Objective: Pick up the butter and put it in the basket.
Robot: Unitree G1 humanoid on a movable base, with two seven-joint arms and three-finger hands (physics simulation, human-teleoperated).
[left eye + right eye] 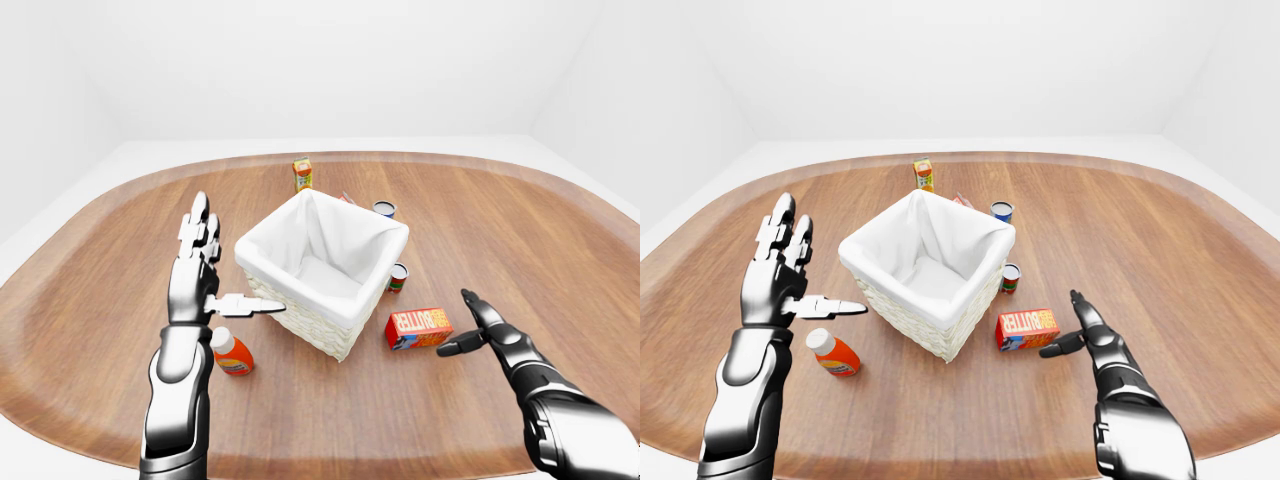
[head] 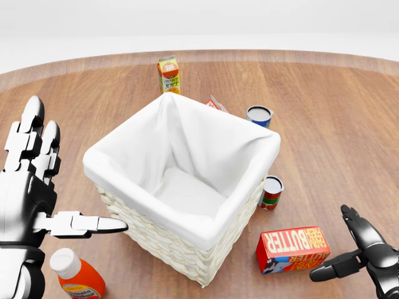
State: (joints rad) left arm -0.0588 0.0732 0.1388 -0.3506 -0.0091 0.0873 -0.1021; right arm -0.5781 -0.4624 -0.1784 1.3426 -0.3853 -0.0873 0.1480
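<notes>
The red butter box (image 2: pixel 292 249) lies flat on the wooden table, just right of the wicker basket (image 2: pixel 163 239) with its white cloth liner. My right hand (image 2: pixel 344 244) hangs low at the head view's bottom right, fingers spread open, its thumb a short gap from the butter's right end and not touching it. My left hand (image 2: pixel 47 177) is raised at the left of the basket, open, thumb pointing toward the basket wall. The basket's inside is empty.
An orange bottle (image 2: pixel 76 275) lies below my left hand. A juice carton (image 2: pixel 168 74) stands above the basket. One can (image 2: pixel 259 115) sits at the basket's upper right, a smaller can (image 2: pixel 271 192) just above the butter. A small red carton (image 2: pixel 216 104) peeks behind the basket rim.
</notes>
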